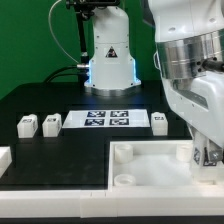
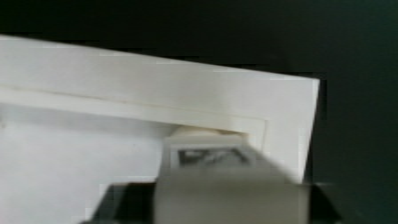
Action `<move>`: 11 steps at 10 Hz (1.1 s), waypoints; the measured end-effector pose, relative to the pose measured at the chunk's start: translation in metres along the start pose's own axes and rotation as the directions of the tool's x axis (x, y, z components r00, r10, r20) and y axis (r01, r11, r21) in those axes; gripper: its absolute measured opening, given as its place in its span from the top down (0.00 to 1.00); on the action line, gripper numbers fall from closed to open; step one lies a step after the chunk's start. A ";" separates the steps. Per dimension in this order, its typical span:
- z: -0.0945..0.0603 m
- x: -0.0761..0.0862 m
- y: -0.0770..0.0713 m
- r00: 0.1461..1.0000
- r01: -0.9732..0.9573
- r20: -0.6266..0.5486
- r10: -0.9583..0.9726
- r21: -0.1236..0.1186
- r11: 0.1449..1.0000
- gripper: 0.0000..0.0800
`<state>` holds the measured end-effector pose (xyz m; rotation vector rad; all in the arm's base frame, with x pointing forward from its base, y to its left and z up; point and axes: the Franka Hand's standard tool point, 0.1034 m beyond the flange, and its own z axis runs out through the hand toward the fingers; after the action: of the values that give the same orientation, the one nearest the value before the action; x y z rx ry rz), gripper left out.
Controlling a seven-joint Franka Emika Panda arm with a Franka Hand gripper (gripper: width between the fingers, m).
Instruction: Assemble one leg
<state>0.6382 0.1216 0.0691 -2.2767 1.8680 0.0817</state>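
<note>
My gripper [image 1: 206, 152] hangs low over the near right corner of the large white tray [image 1: 150, 172], at the exterior view's right. In the wrist view the gripper [image 2: 217, 205] is opening around a leg [image 2: 217, 160], a white block with a black-and-white tag. The leg's end is at the tray's corner recess [image 2: 210, 130]; I cannot tell whether it is seated. The fingers are mostly hidden behind the leg. Three more legs lie on the black table: two at the exterior view's left [image 1: 27, 124] [image 1: 51, 124], one right of the marker board [image 1: 159, 121].
The marker board [image 1: 105, 119] lies mid-table behind the tray. The robot's white base [image 1: 108, 55] stands at the back. A white part [image 1: 4, 157] shows at the left edge. The tray wall [image 2: 160, 85] crosses part of the wrist view.
</note>
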 end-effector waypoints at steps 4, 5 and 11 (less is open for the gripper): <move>-0.002 -0.007 -0.004 0.746 0.663 -0.038 -0.664 -0.039 0.747 0.19; -0.002 -0.006 -0.004 0.679 0.732 -0.034 -0.733 -0.043 0.680 0.19; -0.004 0.012 -0.006 -0.125 0.986 0.015 -0.992 -0.109 -0.126 0.19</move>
<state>0.6465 0.1108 0.0720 -3.0373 -0.4845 -0.1736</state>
